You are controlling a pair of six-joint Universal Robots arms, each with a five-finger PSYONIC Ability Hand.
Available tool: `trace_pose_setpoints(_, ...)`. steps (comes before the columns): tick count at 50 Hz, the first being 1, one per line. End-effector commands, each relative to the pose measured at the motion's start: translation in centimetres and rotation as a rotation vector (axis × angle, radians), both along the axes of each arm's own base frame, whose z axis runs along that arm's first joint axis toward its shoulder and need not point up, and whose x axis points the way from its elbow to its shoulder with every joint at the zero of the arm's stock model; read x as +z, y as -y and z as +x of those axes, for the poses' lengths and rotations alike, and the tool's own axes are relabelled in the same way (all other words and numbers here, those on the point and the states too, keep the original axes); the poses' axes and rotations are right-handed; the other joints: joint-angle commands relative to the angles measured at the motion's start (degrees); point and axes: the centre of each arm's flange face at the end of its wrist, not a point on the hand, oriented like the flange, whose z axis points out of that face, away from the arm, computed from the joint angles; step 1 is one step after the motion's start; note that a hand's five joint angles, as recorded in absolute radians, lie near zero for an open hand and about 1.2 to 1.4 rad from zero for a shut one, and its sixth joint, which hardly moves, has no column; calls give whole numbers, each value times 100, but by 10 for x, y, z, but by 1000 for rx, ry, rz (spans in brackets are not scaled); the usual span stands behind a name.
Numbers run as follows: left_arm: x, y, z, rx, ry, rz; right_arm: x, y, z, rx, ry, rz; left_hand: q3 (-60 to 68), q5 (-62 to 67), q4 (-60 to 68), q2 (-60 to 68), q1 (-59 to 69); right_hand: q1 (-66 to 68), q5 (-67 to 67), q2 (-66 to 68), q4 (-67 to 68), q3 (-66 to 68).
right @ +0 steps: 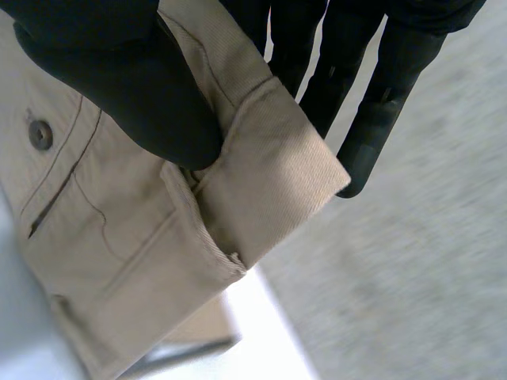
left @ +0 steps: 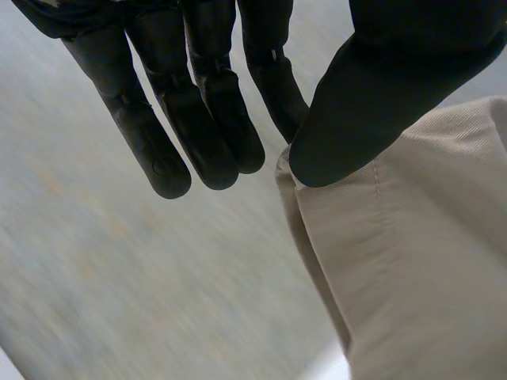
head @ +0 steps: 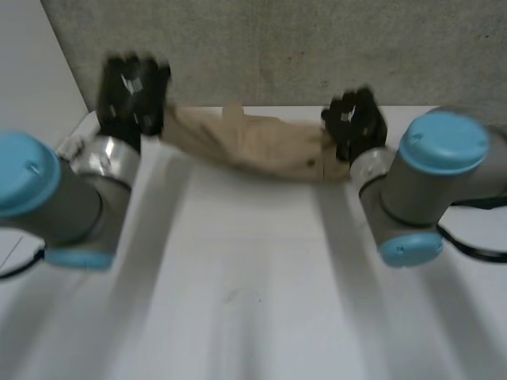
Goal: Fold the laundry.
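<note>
Laundry at this moment means one beige garment (head: 253,146), stretched left to right between the two hands at the far side of the tabletop (head: 253,285), its middle sagging a little towards the white surface. It looks like trousers or shorts: the right wrist view shows a button (right: 40,134) and a pocket seam near the held end. The left hand (head: 131,91) has the left end; in its wrist view the thumb (left: 356,119) presses on a corner of the cloth (left: 412,261) with the straight fingers (left: 210,142) just behind, which reads as a pinch. The right hand (head: 354,119) has the right end, its thumb (right: 127,87) clamping a folded hem of the cloth (right: 119,229) against the fingers (right: 376,119). The left hand sits slightly farther and higher than the right, so the long axis slopes gently down to the right. Judging from this, the garment is lifted for spreading or laying down, and the bare tabletop lies on the near side of both hands, so the lay-down would most likely draw the cloth nearward, ends level.
</note>
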Motion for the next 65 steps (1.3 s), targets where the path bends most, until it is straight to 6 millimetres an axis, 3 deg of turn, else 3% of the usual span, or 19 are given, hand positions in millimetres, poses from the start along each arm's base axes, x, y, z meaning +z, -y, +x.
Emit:
trace_pose_setpoints(1,-73,-42,3,-34,156,308,-56,-12,-11,-7,-114,179,1159,1317,1115,1137,1577,1620,1183,1258,1121,1156)
trace_pose_setpoints(5,-57,-68,17,-29,217,421,-58,-33,-21,2,-174,276,1159,1317,1115,1137,1577,1620,1183,1258,1121,1156)
trace_pose_setpoints(10,-40,-102,31,-38,306,579,-29,-68,-40,0,-230,370,1159,1317,1115,1137,1577,1620,1183,1258,1121,1156)
trace_pose_setpoints(14,-24,-146,48,-67,449,724,-8,-97,-55,5,-286,441,1159,1317,1115,1137,1577,1620,1183,1258,1121,1156)
trace_pose_setpoints(17,-25,-169,56,-98,551,796,3,-118,-68,9,-333,496,1159,1317,1115,1137,1577,1620,1183,1258,1121,1156)
trace_pose_setpoints(22,-31,-219,57,-232,747,861,-6,-169,-96,69,-566,669,1159,1317,1115,1137,1577,1620,1183,1258,1121,1156)
trace_pose_setpoints(26,-31,-237,52,-296,792,836,-14,-183,-103,96,-631,696,1159,1317,1115,1137,1577,1620,1183,1258,1121,1156)
trace_pose_setpoints(28,-30,-236,51,-299,796,823,-15,-185,-103,99,-633,693,1159,1317,1115,1137,1577,1620,1183,1258,1121,1156)
trace_pose_setpoints(33,-24,-203,37,-249,724,744,-13,-170,-102,68,-589,651,1159,1317,1115,1137,1577,1620,1183,1258,1121,1156)
trace_pose_setpoints(40,-8,-112,-10,-164,514,433,4,-118,-92,-28,-383,465,1159,1317,1115,1137,1577,1620,1183,1258,1121,1156)
trace_pose_setpoints(41,-9,-92,-22,-151,475,364,2,-106,-88,-38,-342,439,1159,1317,1115,1137,1577,1620,1183,1258,1121,1156)
trace_pose_setpoints(45,-19,-44,-51,-112,393,225,-1,-79,-77,-59,-271,388,1159,1317,1115,1137,1577,1620,1183,1258,1121,1156)
trace_pose_setpoints(48,-27,-21,-65,-104,358,162,-6,-62,-71,-72,-242,357,1159,1317,1115,1137,1577,1620,1183,1258,1121,1156)
trace_pose_setpoints(53,-52,27,-85,-63,304,49,-20,-15,-56,-140,-198,225,1159,1317,1115,1137,1577,1620,1183,1258,1121,1156)
trace_pose_setpoints(59,-78,56,-102,-31,300,-13,-43,24,-43,-180,-178,100,1159,1317,1115,1137,1577,1620,1183,1258,1121,1156)
trace_pose_setpoints(60,-81,58,-103,-31,301,-17,-50,32,-41,-190,-185,72,1159,1317,1115,1137,1577,1326,889,964,828,862)
trace_pose_setpoints(62,-85,62,-107,-35,293,-33,-54,39,-40,-205,-191,54,1159,1317,1115,1137,1577,-1436,-1873,-1797,-1934,-1900)
trace_pose_setpoints(64,-86,64,-109,-32,280,-54,-61,44,-40,-229,-194,54,-610,-452,-653,-631,-192,-4917,-5354,-5279,-5416,-5381)
trace_pose_setpoints(65,-85,65,-110,-21,261,-77,-60,45,-41,-242,-190,53,-1954,-1796,-1997,-1975,-1536,-4951,-5388,-5312,-5449,-5415)
